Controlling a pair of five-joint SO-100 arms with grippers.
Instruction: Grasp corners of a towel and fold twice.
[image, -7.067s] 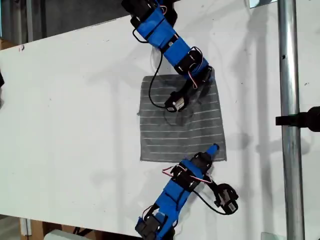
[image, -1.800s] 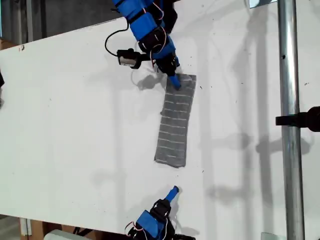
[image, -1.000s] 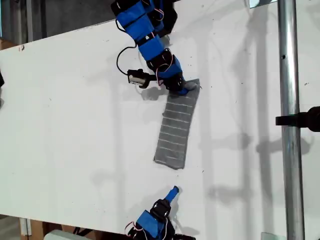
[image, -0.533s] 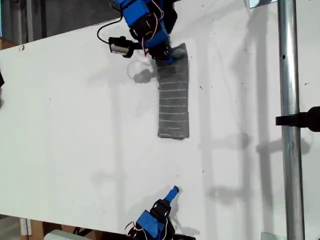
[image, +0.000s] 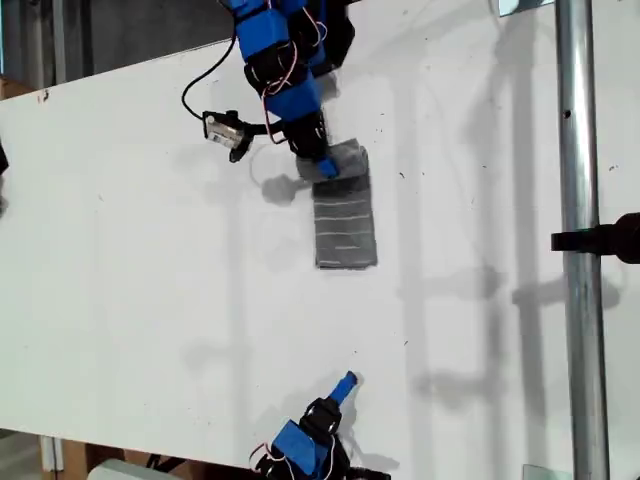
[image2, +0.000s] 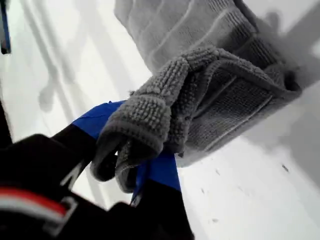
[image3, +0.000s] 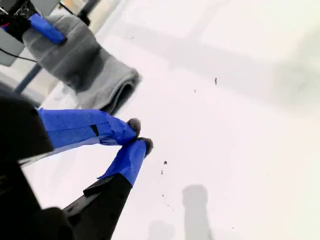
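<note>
On the white table (image: 130, 250), in the exterior view, the towel (image: 344, 222) is seen folded into a narrow strip a little right of the view's middle. Its upper end is lifted and doubled over toward the rest of the strip, and that end is held by my first gripper (image: 325, 168), whose arm reaches in from the view's top edge. My second gripper (image: 346, 382) is seen near the view's bottom edge, well apart from the towel, with nothing between its blue tips. A metal pole (image: 577, 240) runs down the view's right side.

In the first wrist view, a bunched corner (image2: 142, 127) of the towel is clamped between the blue jaws of my first gripper (image2: 135, 172), and the rest of the cloth hangs in folds beyond it over the table.

In the second wrist view, the jaws of my second gripper (image3: 137, 134) are nearly closed on nothing, their tips just apart above the bare table. The folded towel (image3: 85, 65) lies far beyond them.
</note>
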